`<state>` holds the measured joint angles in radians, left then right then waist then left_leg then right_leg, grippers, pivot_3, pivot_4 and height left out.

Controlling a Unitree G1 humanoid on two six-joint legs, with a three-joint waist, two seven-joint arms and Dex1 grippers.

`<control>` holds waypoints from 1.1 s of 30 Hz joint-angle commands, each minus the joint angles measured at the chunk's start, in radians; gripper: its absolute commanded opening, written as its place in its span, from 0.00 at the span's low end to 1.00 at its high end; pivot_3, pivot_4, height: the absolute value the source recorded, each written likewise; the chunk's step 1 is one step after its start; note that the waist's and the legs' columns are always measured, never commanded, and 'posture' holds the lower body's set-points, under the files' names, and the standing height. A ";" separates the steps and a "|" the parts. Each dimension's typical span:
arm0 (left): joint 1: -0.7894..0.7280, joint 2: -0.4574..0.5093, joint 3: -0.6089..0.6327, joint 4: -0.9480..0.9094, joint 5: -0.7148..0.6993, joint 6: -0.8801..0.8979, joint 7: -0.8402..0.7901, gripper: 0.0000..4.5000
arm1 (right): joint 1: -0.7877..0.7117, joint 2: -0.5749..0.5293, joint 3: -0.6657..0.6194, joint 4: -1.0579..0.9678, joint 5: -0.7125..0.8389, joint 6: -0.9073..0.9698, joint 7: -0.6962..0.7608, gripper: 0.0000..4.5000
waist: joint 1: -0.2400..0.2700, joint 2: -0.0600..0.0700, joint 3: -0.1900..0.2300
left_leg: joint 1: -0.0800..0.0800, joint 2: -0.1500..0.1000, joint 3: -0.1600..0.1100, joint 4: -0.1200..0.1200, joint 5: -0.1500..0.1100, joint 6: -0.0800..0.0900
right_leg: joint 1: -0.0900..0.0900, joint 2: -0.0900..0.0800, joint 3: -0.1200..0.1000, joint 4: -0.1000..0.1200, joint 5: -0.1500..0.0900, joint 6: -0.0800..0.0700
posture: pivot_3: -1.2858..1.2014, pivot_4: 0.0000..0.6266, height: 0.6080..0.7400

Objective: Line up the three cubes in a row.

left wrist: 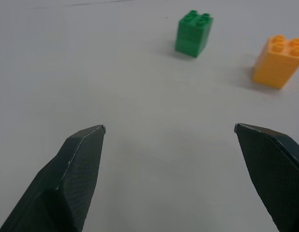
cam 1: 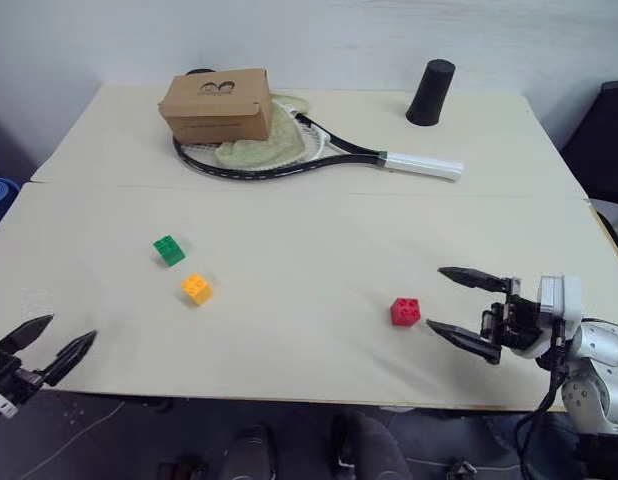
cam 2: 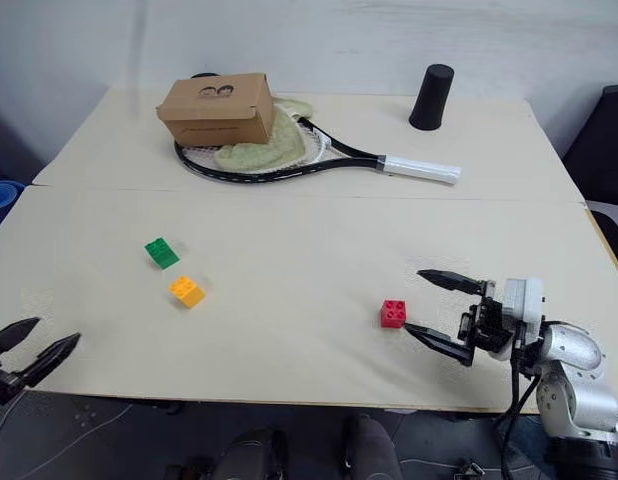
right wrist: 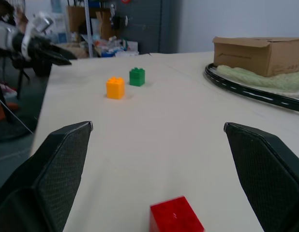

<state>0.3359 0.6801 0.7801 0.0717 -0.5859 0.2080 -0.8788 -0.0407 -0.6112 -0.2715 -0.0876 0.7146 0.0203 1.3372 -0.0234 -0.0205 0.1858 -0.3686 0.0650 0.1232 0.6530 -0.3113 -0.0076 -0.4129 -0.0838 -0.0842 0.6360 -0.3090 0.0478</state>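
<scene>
**Left eye view: 3 cubes apart, both grippers released**

We see the red cube (cam 1: 406,311) on the table (cam 1: 289,340), just beside our right gripper (cam 1: 451,300), whose fingers are spread and empty. The green cube (cam 1: 169,250) and orange-yellow cube (cam 1: 197,289) sit near each other, well apart from the red. Our left gripper (cam 1: 59,340) hangs spread at the table's near edge.

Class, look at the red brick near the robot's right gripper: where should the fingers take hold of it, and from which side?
Grip the red brick across two opposite flat side walls, not the studded top. Come from its right, where the open right gripper already faces it. It stands upright with free space around it.
</scene>
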 commanded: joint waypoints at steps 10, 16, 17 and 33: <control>-0.693 0.179 -0.393 0.447 0.196 -0.139 -0.170 1.00 | -0.067 0.014 -0.007 -0.013 -0.043 -0.097 0.001 0.99 | 0.021 -0.001 -0.001 | -0.001 0.000 0.002 -0.001 0.002 -0.002 | -0.001 0.002 -0.003 0.000 0.001 -0.002 | 0.52 0.24 1.00; -0.999 0.135 -0.559 0.797 0.338 -0.281 -0.218 1.00 | -0.051 0.014 -0.022 -0.040 -0.050 -0.101 -0.022 0.99 | 0.017 -0.001 -0.001 | -0.001 0.000 0.008 0.002 0.004 -0.006 | -0.003 0.006 -0.007 0.003 0.002 -0.001 | 0.52 0.24 1.00; -1.031 0.129 -0.576 0.840 0.358 -0.306 -0.222 1.00 | -0.043 0.013 -0.026 -0.049 -0.051 -0.101 -0.028 0.99 | 0.020 -0.001 -0.001 | -0.001 0.000 0.009 0.003 0.004 -0.006 | -0.004 0.007 -0.007 0.004 0.002 -0.001 | 0.52 0.24 1.00; -1.127 0.118 -0.622 1.064 0.435 -0.409 -0.305 0.44 | 0.105 0.001 -0.073 -0.176 -0.040 -0.098 -0.084 1.00 | 0.021 -0.002 -0.001 | -0.001 0.001 0.015 0.008 0.003 -0.005 | -0.005 0.007 -0.004 0.008 0.001 0.001 | 0.52 0.24 1.00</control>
<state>-0.7804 0.7856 0.1488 1.1459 -0.1507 -0.1873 -1.1740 0.0595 -0.5896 -0.3213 -0.2334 0.6586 -0.0650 1.2526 -0.0028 -0.0226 0.1852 -0.3700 0.0658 0.1379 0.6609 -0.3085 -0.0126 -0.4183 -0.0771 -0.0880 0.6441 -0.3077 0.0484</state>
